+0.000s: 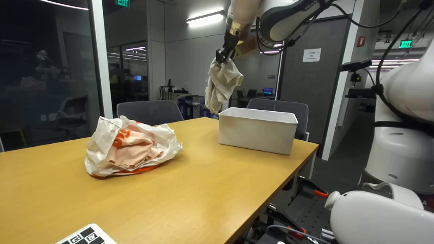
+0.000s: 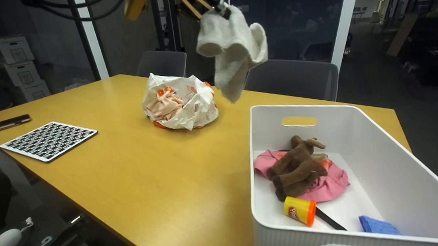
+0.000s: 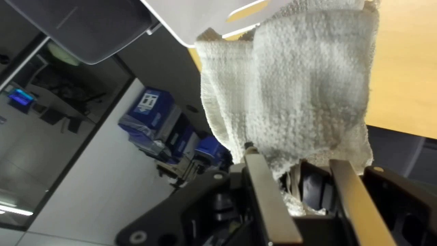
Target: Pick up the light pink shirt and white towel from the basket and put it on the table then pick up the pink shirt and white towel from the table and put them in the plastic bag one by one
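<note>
The gripper (image 1: 225, 58) over there has a narrow pinch on the towel (image 2: 233, 36), which hangs in the air, higher than the table (image 1: 203, 176) and apart from the bag (image 1: 169, 144). I'd guess it weighs next to nothing: limp, nubbly, hardly slippery, nothing in it to break. Holding it as now, by a bunched bit near the top with the rest trailing, looks right to me; a thin edge might slip out. The bag looks flimsy and light, so a snagged corner of towel could drag it along. Counting up, I get 1 table, 1 towel, 1 bag, 1 basket (image 1: 256, 134) and 1 shirt (image 1: 134, 149), the shirt lying in the bag, partly hidden. Inside the basket I see 1 pink cloth (image 2: 331, 190), 1 brown toy (image 2: 302, 169), 1 yellow tub (image 2: 296, 210), 1 blue block (image 2: 378, 225) and 1 black strip (image 2: 331, 219). Out on the table lie 1 checkered board (image 2: 49, 141) and 1 dark case (image 2: 8, 123), both flat.
</note>
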Controlling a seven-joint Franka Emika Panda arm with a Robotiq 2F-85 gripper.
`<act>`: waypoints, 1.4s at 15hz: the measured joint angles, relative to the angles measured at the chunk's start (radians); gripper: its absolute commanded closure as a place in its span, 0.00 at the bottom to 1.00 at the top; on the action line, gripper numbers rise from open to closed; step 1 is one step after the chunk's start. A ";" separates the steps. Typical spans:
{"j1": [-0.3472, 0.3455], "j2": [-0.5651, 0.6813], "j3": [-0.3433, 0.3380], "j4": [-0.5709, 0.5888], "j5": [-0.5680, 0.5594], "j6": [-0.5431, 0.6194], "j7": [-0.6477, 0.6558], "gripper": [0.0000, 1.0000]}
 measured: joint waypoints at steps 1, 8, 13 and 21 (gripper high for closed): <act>0.030 -0.046 0.001 -0.027 0.087 -0.006 -0.076 0.96; 0.188 -0.084 -0.102 -0.099 0.584 -0.019 -0.562 0.96; 0.357 0.083 -0.320 -0.115 0.892 0.020 -0.911 0.96; 0.421 0.383 -0.319 -0.065 1.389 0.023 -1.424 0.95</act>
